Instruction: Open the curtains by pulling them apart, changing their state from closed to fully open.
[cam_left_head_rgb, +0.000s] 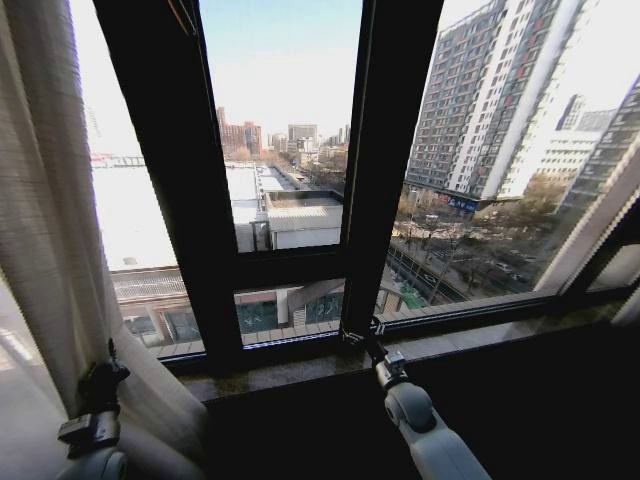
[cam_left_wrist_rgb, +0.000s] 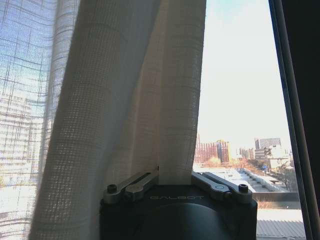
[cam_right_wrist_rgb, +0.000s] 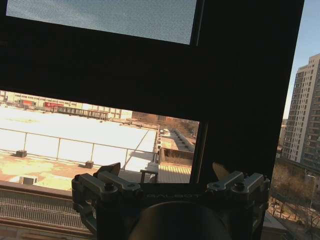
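Observation:
The left curtain (cam_left_head_rgb: 45, 230), a sheer white pleated panel, hangs bunched at the window's far left. My left gripper (cam_left_head_rgb: 103, 378) sits low against its inner edge. In the left wrist view a thick fold of the curtain (cam_left_wrist_rgb: 125, 110) runs down between the jaws of the left gripper (cam_left_wrist_rgb: 175, 176), which is shut on it. My right gripper (cam_left_head_rgb: 358, 338) reaches up to the sill beside the dark window frame (cam_left_head_rgb: 385, 170). In its wrist view the right gripper (cam_right_wrist_rgb: 167, 172) stands open, holding nothing. A pale slanted strip (cam_left_head_rgb: 592, 228) at the far right may be the other curtain; I cannot tell.
A stone window sill (cam_left_head_rgb: 480, 335) runs below the glass, with a dark wall under it. Dark frame bars (cam_left_head_rgb: 165, 180) divide the panes. City buildings lie outside.

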